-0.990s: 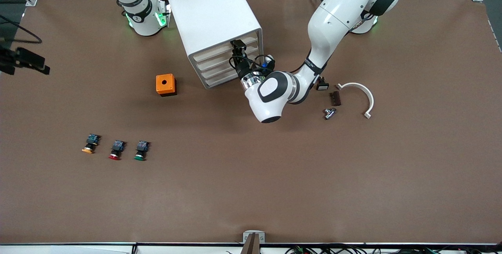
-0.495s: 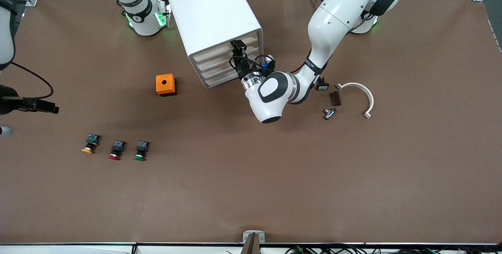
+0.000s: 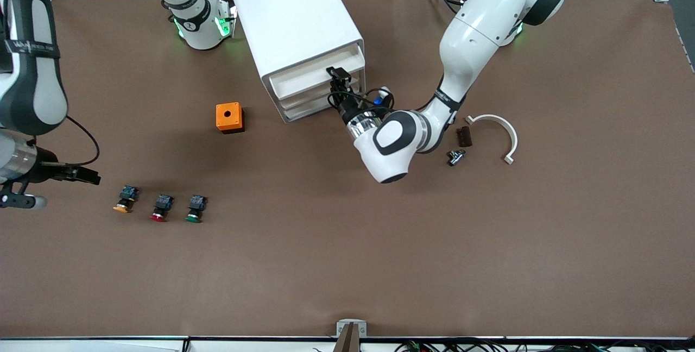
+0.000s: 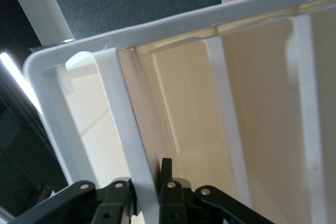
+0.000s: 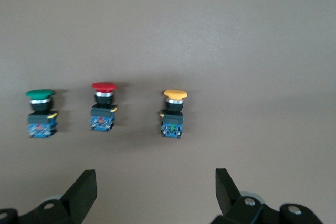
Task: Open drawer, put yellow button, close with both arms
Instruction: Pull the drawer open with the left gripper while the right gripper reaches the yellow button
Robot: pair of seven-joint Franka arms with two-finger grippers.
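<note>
The left gripper (image 3: 337,79) hides part of the drawer (image 3: 304,76); its jaws are pinched tight on the drawer's front edge, and the drawer sticks out a little from the cabinet (image 3: 290,12). The yellow button (image 3: 124,200) lies on the table (image 3: 380,265), cap toward the camera, blue end toward the arms. The right gripper (image 3: 89,177) hangs just beside it, jaws wide, holding nothing.

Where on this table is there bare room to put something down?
The wide brown stretch nearer the camera than the three buttons is bare, as is the table at the left arm's end. It is crowded by the cabinet, around the left tool and small parts.
</note>
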